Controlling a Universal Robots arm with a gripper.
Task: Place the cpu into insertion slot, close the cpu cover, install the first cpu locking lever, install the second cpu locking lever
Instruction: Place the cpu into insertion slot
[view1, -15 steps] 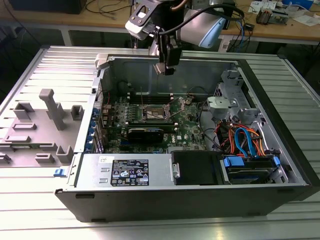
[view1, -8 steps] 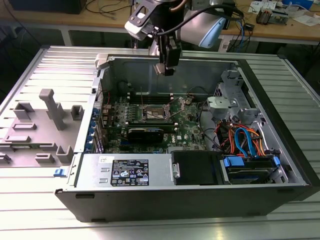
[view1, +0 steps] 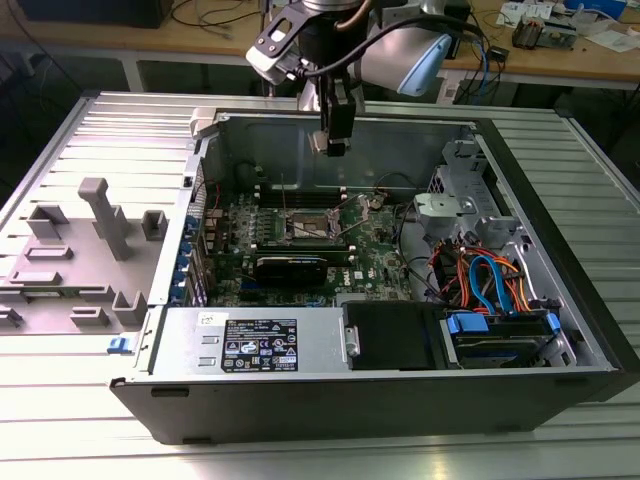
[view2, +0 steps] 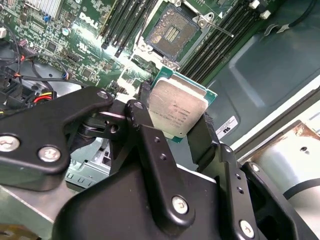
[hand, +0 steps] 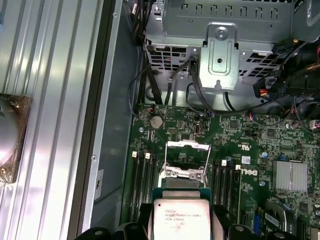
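My gripper (view1: 333, 146) hangs over the open computer case, above the back part of the green motherboard (view1: 375, 255). It is shut on the cpu (view2: 177, 109), a small square chip with a silvery top, held by its edges between the two black fingers (view2: 143, 120). The cpu (hand: 180, 218) is well above the board and apart from it. The insertion slot (view2: 171, 33) lies open with its dark centre showing. The cpu cover (hand: 187, 146) is swung up from the slot. A thin metal locking lever (view2: 216, 26) sticks out beside the slot.
Long black memory slots (view2: 125, 20) flank the socket. A metal drive cage (hand: 220, 55) and coloured cables (view1: 485, 280) fill the exterior view's right of the case. The power supply (view1: 255, 340) sits at the front. A grey fixture (view1: 95, 250) lies outside on the exterior view's left.
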